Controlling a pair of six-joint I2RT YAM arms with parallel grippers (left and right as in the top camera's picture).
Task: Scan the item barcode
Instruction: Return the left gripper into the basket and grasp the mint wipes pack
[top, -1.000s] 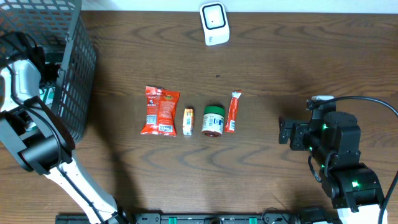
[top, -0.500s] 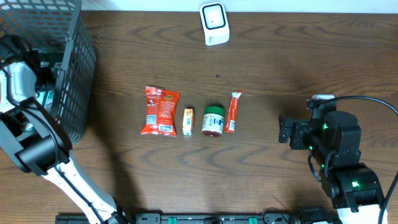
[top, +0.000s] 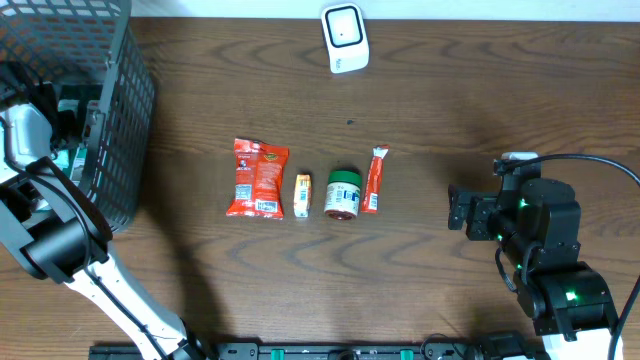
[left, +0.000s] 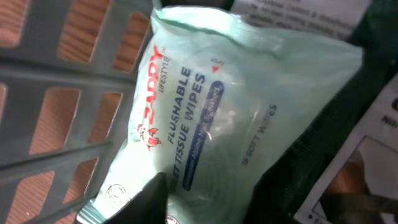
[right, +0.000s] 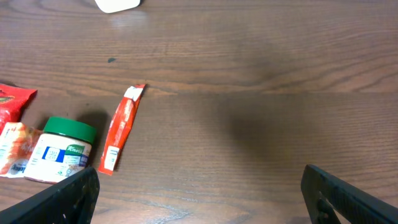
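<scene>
Left wrist view: a grasp on the wipes pack (left: 230, 118), lying inside the basket (left: 56, 68), is judged underway. The left jaws' closure cannot be told; the right jaws gape empty. A lift toward the scanner (top: 345, 38) is needed next.

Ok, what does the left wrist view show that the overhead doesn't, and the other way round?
Only the left wrist view: a pale green wipes pack, close up with its label readable, lying against other printed packaging. Only the overhead view: the white scanner at the top, the row of red snack bag, small box, green-lidded jar and red sachet in the middle, and the right tool, open, off to the row's right. Both: the grey basket, seen from inside at the wrist and from outside above.
</scene>
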